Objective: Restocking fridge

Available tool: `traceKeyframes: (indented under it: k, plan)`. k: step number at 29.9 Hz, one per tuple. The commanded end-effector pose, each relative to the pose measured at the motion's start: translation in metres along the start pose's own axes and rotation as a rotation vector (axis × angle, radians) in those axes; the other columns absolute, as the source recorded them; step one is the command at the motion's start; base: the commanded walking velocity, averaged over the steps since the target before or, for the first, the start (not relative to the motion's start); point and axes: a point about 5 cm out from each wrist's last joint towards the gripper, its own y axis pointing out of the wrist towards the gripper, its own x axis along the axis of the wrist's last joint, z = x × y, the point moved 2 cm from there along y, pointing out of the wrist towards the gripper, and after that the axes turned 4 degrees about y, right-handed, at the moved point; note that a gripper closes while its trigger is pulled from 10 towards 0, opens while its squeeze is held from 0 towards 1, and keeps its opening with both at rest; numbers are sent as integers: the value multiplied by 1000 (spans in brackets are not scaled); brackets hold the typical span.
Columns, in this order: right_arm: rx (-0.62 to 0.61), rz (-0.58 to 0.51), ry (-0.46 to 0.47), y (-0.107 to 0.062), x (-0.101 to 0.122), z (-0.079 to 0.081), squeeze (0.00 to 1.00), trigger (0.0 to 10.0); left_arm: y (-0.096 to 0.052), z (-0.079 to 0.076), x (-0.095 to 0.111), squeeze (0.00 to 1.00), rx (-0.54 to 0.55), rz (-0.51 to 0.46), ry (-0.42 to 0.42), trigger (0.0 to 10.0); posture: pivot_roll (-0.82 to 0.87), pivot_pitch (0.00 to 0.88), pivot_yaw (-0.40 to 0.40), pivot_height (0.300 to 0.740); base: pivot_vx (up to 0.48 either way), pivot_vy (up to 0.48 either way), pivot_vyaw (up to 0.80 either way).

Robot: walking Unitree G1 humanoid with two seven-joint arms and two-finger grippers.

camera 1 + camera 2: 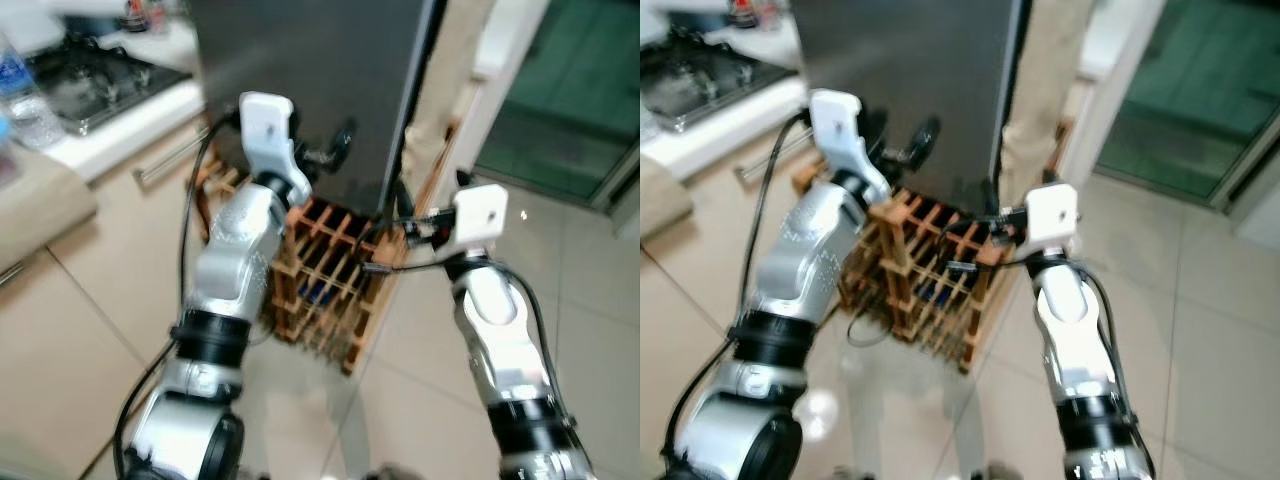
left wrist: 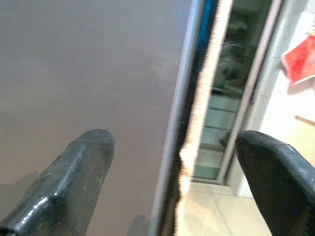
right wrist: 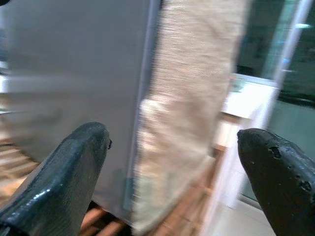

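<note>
both pincers (image 2: pixel 172 187) (image 3: pixel 172 182) gape wide, empty, before the smooth grey fridge (image 1: pixel 310 90); slatted wooden rack (image 1: pixel 330 280) below.

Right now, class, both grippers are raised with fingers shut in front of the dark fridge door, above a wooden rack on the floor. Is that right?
One thing is wrong: the fingers are open, not shut. Each wrist view shows its two black fingers spread wide apart. The left gripper and right gripper are raised before the dark fridge door, above the wooden rack.
</note>
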Motion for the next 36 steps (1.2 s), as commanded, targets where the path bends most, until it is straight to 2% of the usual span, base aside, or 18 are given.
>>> traceKeyframes:
  k: [1,4,8,12,15,17,25,36]
  plan:
    - [10,-27,10,4,8,3,0,10000,-1,6,1,0,29,-2,4,10000,-89,0,-25,727,0,0,-763]
    - [48,-9,9,-4,3,8,0,10000,-3,2,-3,0,34,7,-3,10000,-82,0,-35,727,0,0,-700]
    - [50,5,11,-10,-2,11,0,10000,-4,0,-3,0,49,3,-29,10000,-101,3,-2,727,0,0,-100]
    - [47,-26,9,-7,4,16,0,10000,-2,-1,-2,0,10,-1,1,10000,-129,0,13,727,0,0,0]
    - [20,-30,11,-1,4,8,0,10000,2,-4,-8,0,3,15,4,10000,-123,0,5,727,0,0,0]
    - [51,-39,-21,3,8,7,0,10000,4,-9,-3,0,6,-10,-8,10000,-119,0,3,727,0,0,0]
    - [58,-31,-3,7,4,13,0,10000,7,-3,2,0,10,-28,21,10000,-97,0,2,727,450,0,0]
    - [46,-40,4,12,3,13,0,10000,10,0,11,0,-11,-64,38,10000,-86,0,24,727,453,0,0]
